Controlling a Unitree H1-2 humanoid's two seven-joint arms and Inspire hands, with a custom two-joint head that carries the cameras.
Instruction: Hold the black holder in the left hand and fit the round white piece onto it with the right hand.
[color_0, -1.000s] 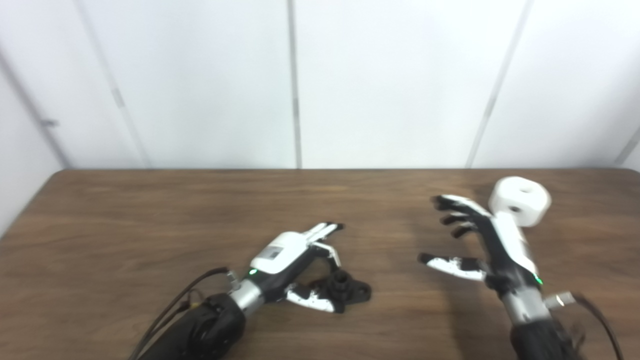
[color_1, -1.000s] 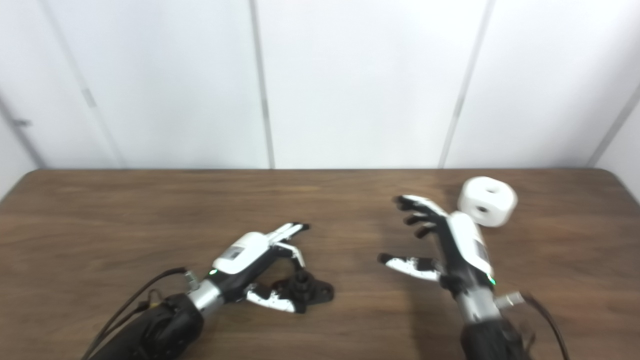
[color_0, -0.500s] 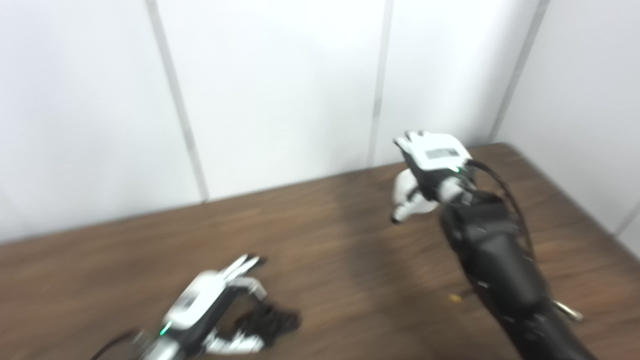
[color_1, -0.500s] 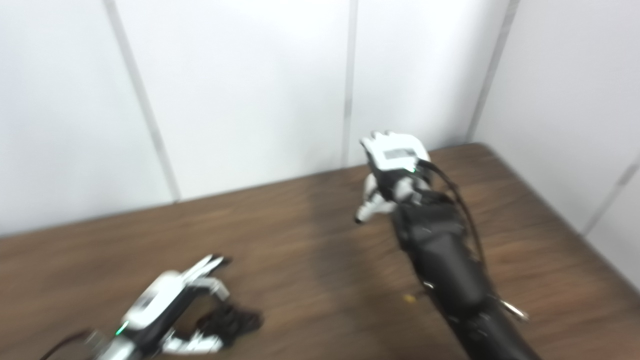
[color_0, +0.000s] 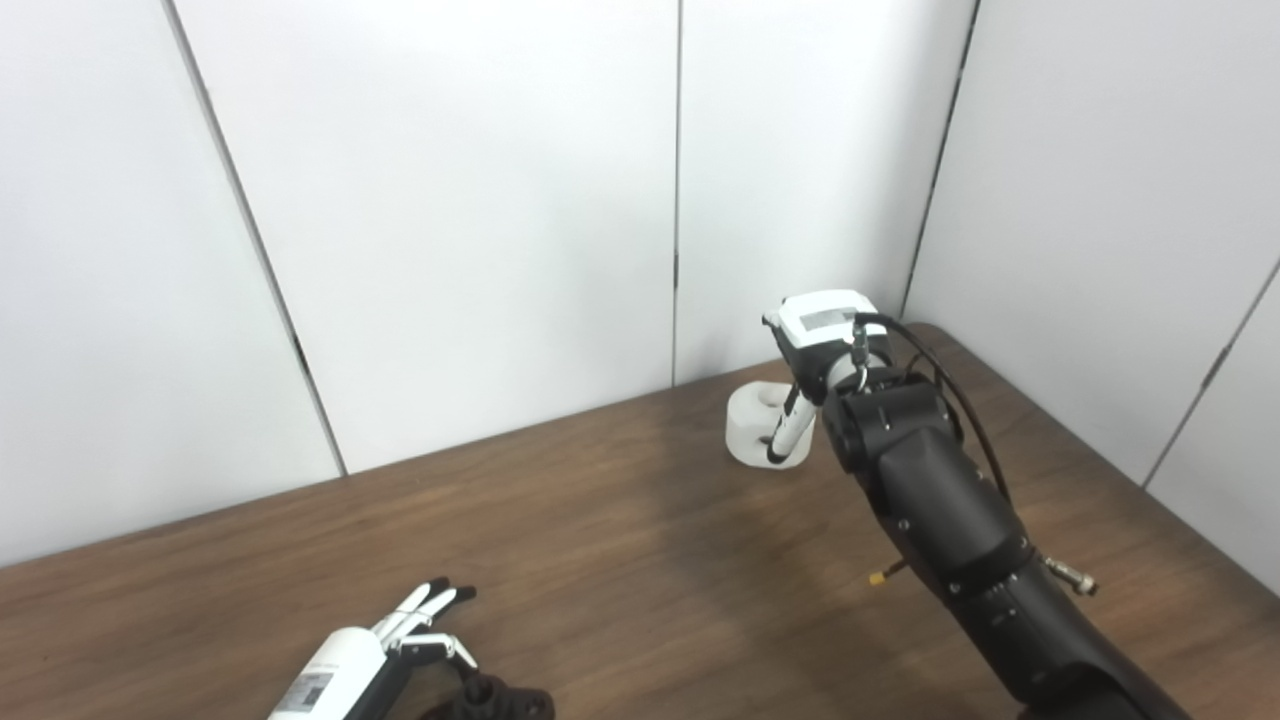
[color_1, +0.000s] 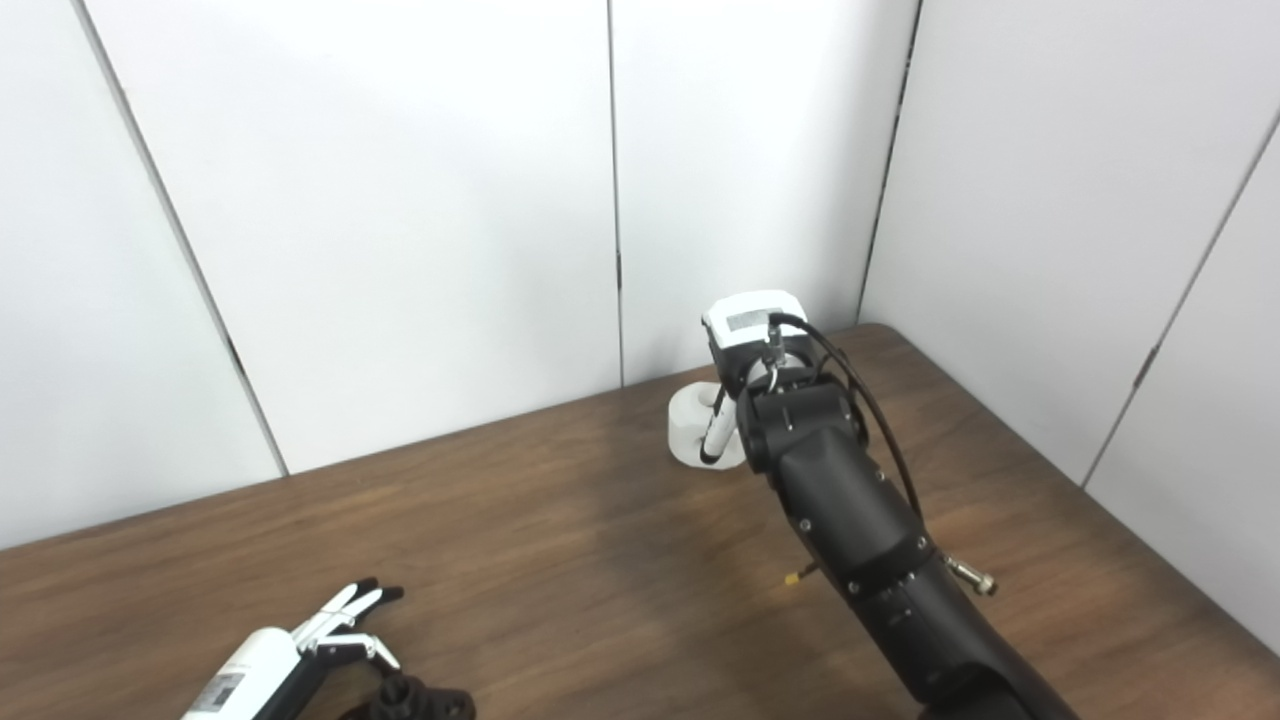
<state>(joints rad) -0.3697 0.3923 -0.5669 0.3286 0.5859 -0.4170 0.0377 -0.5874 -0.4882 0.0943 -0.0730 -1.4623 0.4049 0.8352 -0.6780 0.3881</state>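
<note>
Two hands, well apart on my wooden table

I see my right hand (color_0: 815, 345) reached out to the far right corner of the dark wooden table (color_0: 620, 540), near the white wall panels (color_0: 450, 220). It sits over the round white piece (color_0: 752, 425), which rests on the tabletop. Its thumb lies against the front of the piece, but the fingers are hidden behind the hand, so I cannot tell whether it is gripping. My left hand (color_1: 290, 660) is at the bottom left edge of view, fingers spread and curved above the black holder (color_1: 415, 698), which is held between the thumb and the bent fingers. That hand grips the holder. Holder and white piece are well apart
</note>
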